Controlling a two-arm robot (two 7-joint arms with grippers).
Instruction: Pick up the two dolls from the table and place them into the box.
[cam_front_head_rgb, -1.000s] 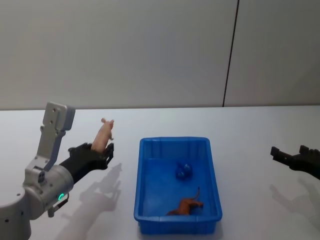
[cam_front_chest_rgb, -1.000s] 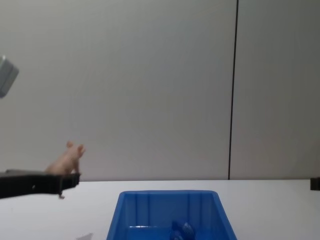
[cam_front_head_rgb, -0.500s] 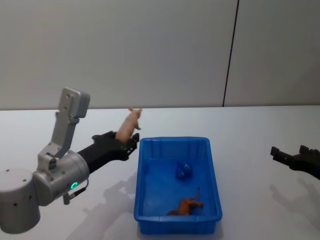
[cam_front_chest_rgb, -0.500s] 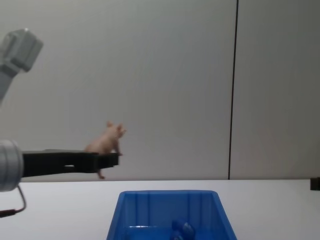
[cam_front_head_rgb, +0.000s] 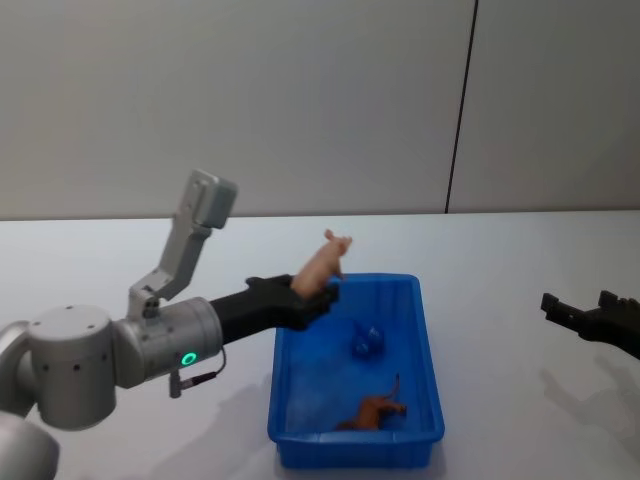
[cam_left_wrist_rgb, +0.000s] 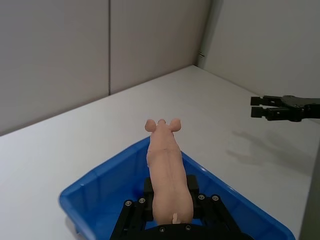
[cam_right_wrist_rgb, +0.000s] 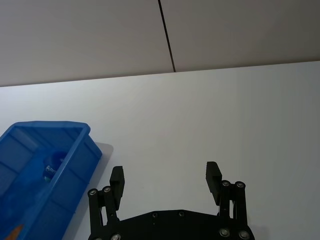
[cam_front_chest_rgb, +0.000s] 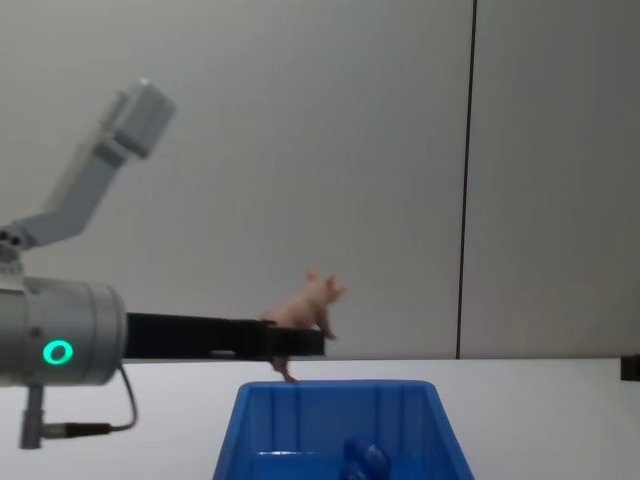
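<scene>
A pale pink pig doll (cam_front_head_rgb: 322, 265) is held up in the air, with my left gripper (cam_front_head_rgb: 318, 292) shut on its rear half. It hangs over the far left part of the blue box (cam_front_head_rgb: 431, 350), snout up. In the left wrist view the pig (cam_left_wrist_rgb: 166, 165) is seen from behind above the box rim (cam_left_wrist_rgb: 100, 177). From the chest it shows as the pig (cam_front_chest_rgb: 303, 302) just above the box's far rim (cam_front_chest_rgb: 340, 386). A brown animal doll (cam_front_head_rgb: 372, 411) lies on the box floor near its front wall. My right gripper (cam_front_head_rgb: 577, 305) hovers open at the table's right side, holding nothing.
A small blue object (cam_front_head_rgb: 366, 340) lies in the middle of the box. The white table (cam_front_head_rgb: 500, 250) stretches to a grey wall behind. In the right wrist view the open right gripper (cam_right_wrist_rgb: 165, 172) hangs over bare table, with the box (cam_right_wrist_rgb: 50, 131) off to one side.
My left arm has carried the pig doll to the right, from over the table left of the box to above the box's left part. The right gripper has stayed still.
</scene>
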